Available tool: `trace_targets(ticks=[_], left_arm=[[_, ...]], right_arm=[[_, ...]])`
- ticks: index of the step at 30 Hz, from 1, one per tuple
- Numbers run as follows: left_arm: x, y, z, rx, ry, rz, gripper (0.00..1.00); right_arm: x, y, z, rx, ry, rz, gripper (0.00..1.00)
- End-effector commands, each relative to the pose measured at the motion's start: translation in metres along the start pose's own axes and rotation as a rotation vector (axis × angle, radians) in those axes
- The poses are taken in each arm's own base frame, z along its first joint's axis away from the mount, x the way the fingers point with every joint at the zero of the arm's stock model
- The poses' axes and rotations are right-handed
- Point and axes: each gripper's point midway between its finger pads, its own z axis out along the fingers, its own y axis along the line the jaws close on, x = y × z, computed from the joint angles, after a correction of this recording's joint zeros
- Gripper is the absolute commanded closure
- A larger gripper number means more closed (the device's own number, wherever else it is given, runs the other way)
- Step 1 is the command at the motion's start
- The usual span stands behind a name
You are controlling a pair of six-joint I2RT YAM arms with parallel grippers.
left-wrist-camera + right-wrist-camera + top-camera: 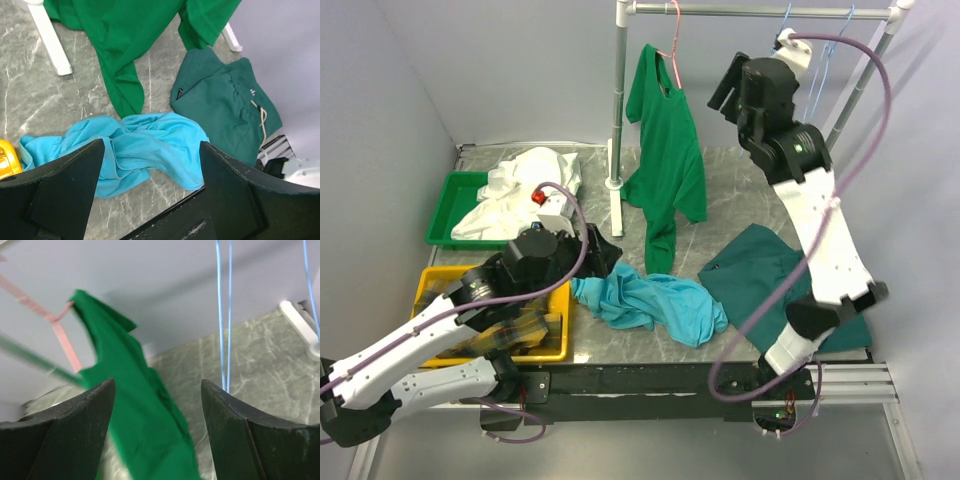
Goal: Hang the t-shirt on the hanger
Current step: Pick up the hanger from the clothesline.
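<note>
T-shirt lies crumpled at the bench's near edge; left gripper gapes beside it, right gripper gapes before the hanger.

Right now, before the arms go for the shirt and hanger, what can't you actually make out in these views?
The hanger: right wrist view, its hook runs off the top edge.
The t-shirt: crumpled, so neck and sleeves cannot be told apart; the left fingers cover its near edge in the left wrist view.
Yellow bin: top view, the left arm hides most of its inside.
</note>
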Motion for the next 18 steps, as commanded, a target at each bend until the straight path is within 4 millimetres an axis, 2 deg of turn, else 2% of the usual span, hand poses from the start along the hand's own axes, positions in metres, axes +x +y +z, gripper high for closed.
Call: trace_targets(ticks=[1,4,5,11,18], left_arm=[[-0.021,-0.008,-0.017,0.035,-0.036,0.016,0.18],[-0.023,-0.008,-0.022,0.045,-0.045,0.013,0.18],[-0.019,-0.006,-0.021,0.039,-0.039,0.017,0.17],[-0.014,-0.007,-0.016,0.048,-0.023,0.017,0.18],[-0.016,-0.009,-0.016,0.05,-0.025,0.021,0.18]], right_arm=[[-0.01,-0.017,0.02,0.075,-0.011,-0.027,0.24],[-0.009,-0.025,0.026,0.107,-0.029,-0.034,0.24],[-0.013,-0.023,0.027,0.094,-0.053,-0.023,0.24],[-0.012,-0.035,0.029,0.137,-0.07,-0.055,0.24],[-0.004,-0.047,0.053,0.188,-0.067,-0.089,0.24]])
